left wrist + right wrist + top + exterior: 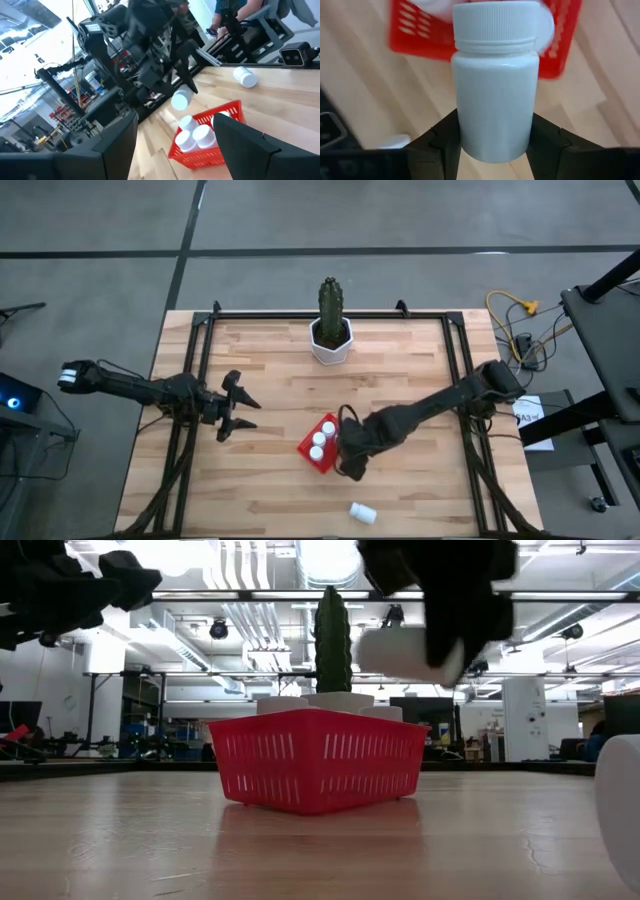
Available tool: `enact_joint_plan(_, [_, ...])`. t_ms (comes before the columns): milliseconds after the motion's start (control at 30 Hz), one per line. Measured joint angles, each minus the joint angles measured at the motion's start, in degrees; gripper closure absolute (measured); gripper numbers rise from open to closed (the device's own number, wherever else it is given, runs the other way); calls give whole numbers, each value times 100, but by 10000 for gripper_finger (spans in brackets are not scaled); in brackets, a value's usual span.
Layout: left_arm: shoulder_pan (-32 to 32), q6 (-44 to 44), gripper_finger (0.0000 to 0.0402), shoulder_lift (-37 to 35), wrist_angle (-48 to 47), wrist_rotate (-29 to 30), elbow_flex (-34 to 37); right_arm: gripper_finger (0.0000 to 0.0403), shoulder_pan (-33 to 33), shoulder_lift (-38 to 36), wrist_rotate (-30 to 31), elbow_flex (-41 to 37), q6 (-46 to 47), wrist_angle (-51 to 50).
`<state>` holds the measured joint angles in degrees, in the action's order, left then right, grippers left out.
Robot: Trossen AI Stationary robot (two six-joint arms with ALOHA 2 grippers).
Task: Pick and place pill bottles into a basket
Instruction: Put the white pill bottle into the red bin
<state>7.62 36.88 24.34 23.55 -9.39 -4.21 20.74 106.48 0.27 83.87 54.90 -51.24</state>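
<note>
Near the front edge of the surface, toward the right, one pill bottle (363, 512) lies on its side by itself, well apart from everything else and easy to reach from above. Farther in, around the middle of the surface, the right gripper (495, 145) has its jaws closed on another bottle (495, 85), clamped low on the body so the cap end stays free; in the low view the held bottle (405, 652) hangs sideways above the far right corner of the red basket (318, 772), which reads as a carry lined up for a drop inside. The basket (309, 450) already holds four bottles (322, 439), their caps just topping the low walls, so open room remains beside them for more. Toward the left edge the left gripper (235, 407) waits above the wood with its jaws spread wide and empty, clear of the basket and of the right arm's path. Beyond, by the back edge, a cactus pot (331, 338) stands well away from the work.
</note>
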Motion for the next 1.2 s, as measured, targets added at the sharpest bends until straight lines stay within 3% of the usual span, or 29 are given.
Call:
enact_joint_plan(167, [0, 500, 158, 2, 83, -67, -15, 244, -226, 0, -7, 479, -521, 25])
enact_joint_plan(300, [1, 1108, 158, 0, 447, -519, -22, 244, -417, 0, -5, 830, -917, 88])
enact_joint_plan(467, [0, 1366, 158, 181, 589, -525, -72, 244, -536, 1, -25, 1224, -1312, 108])
enact_joint_plan(700, [0, 1912, 158, 948, 600, -497, -238, 244, -658, 4, -76, 1553, -1879, 397])
enact_joint_plan(1200, [0, 2844, 158, 2847, 611, -329, -1531, 244, -838, 13, -446, 1552, -1894, 674])
